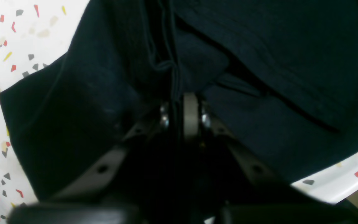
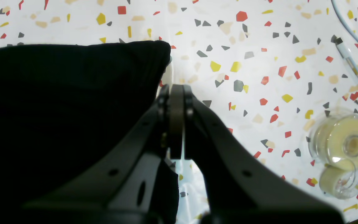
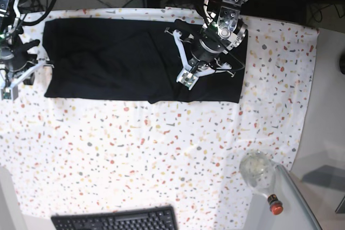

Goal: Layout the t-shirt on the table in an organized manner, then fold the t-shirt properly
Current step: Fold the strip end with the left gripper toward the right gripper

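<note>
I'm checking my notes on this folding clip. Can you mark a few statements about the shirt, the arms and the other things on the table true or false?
1. The shirt lies spread along the far side of the table. True.
2. The left gripper is shut on a fold of the shirt. True.
3. The right gripper is wide open. False: its jaws are shut, beside the shirt's edge.
4. A keyboard lies on top of the shirt. False: it sits at the near edge, apart from the shirt.
5. A tape dispenser lies on the speckled cloth. True.
</note>
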You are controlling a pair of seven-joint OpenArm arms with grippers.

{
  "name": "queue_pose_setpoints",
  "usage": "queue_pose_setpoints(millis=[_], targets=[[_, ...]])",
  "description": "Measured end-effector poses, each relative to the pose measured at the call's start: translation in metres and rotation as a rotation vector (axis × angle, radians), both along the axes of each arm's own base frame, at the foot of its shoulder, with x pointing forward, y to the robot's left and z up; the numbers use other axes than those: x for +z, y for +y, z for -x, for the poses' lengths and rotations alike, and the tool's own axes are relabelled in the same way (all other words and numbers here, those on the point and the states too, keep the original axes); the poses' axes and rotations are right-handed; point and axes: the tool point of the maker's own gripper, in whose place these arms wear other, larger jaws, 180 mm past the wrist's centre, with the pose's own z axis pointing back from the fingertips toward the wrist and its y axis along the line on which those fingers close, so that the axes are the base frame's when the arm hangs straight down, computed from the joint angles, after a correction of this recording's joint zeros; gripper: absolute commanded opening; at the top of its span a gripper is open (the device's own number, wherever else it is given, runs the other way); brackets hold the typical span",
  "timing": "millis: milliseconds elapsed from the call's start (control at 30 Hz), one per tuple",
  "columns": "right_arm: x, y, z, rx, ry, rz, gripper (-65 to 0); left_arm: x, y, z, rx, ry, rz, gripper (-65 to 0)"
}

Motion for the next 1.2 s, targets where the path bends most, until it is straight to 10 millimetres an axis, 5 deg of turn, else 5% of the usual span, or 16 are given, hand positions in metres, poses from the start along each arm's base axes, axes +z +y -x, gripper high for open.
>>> queue_pose_setpoints(millis=[100, 233, 400, 600, 667, 733, 833, 900, 1000, 1067, 1200], targets=[[0.0, 0.0, 0.0, 0.0, 0.0, -0.001, -65.0, 0.001, -0.001, 0.0, 0.0, -0.002, 0.004, -23.5], [0.0, 0.001, -0.001, -0.001, -0.003, -0.003, -65.0, 0.003, -0.019, 0.003, -0.057, -0.008, 0.011, -8.6], [0.003, 0.001, -0.006, -0.001, -0.014, -0.003, -65.0, 0.007, -0.057, 0.016, -0.163, -0.005, 0.056, -12.5], [0.003, 0.001, -0.006, -0.001, -0.015, -0.003, -65.0, 0.032, -0.046, 0.003, -0.136, -0.082, 0.053, -32.7], [0.003, 0.0, -0.005, -0.008, -0.016, -0.007, -65.0, 0.046, -0.028, -0.007, -0.087, -0.136, 0.059, -47.7], [0.005, -0.003, -0.005, -0.034, -0.031, -0.018, -65.0, 0.047, 0.012, -0.015, 0.012, -0.146, 0.008, -65.0], [0.012, -0.002, -0.017, -0.098, -0.088, -0.115, -65.0, 0.034, 0.088, -0.016, 0.191, -0.11, -0.092, -65.0], [0.02, 0.004, -0.027, -0.124, -0.147, -0.217, -49.5, 0.027, 0.13, -0.012, 0.303, -0.087, -0.126, -65.0], [0.02, 0.011, -0.025, -0.17, -0.159, -0.403, -21.8, 0.02, 0.159, -0.004, 0.301, -0.047, -0.093, -65.0], [0.016, 0.008, -0.02, -0.237, -0.174, -0.549, -9.9, 0.019, 0.173, 0.0, 0.321, -0.032, -0.025, -65.0], [-0.007, -0.008, -0.014, -0.286, -0.126, -0.715, -7.4, 0.016, 0.219, 0.009, 0.483, -0.017, 0.05, -65.0]])
